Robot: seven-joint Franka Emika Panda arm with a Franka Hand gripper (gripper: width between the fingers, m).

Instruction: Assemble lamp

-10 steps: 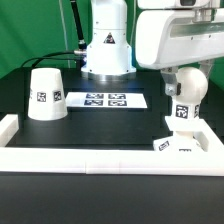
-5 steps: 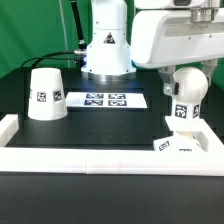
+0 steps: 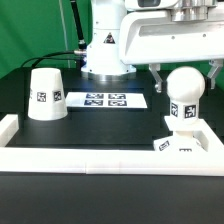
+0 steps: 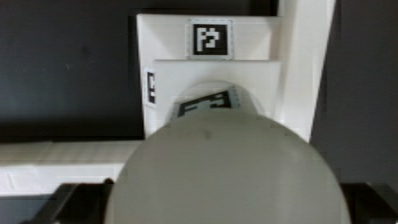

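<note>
On the black table (image 3: 100,130), toward the exterior view's right, the flat square base (image 3: 186,142) lies tucked into the corner of the low white wall (image 3: 90,157) that borders the table's front and sides. The bulb (image 3: 184,96) stands upright on the base, round top up, with a square tag facing the camera on its stem. A second tag shows on the base's near edge.

The gripper (image 3: 186,78) hangs directly over the bulb. Its two fingers (image 3: 156,76) reach down on either side of the round top and are closed on it. In the wrist view the bulb's dome (image 4: 222,160) fills the foreground, with a dark fingertip (image 4: 75,200) at each lower corner. Past the dome lies the base (image 4: 205,70), with one tag on its far part and another close to the bulb's foot. The wall (image 4: 311,60) runs along one side of the base.

Well apart, on the exterior view's left, the shade (image 3: 45,93) sits alone on the table, wide end down and narrow end up, a tag on its side. Whether anything is under it cannot be told. Between shade and bulb, farther back, the marker board (image 3: 103,100) lies flat, just beside the shade. Behind the board rises the arm's white pedestal (image 3: 106,50).
</note>
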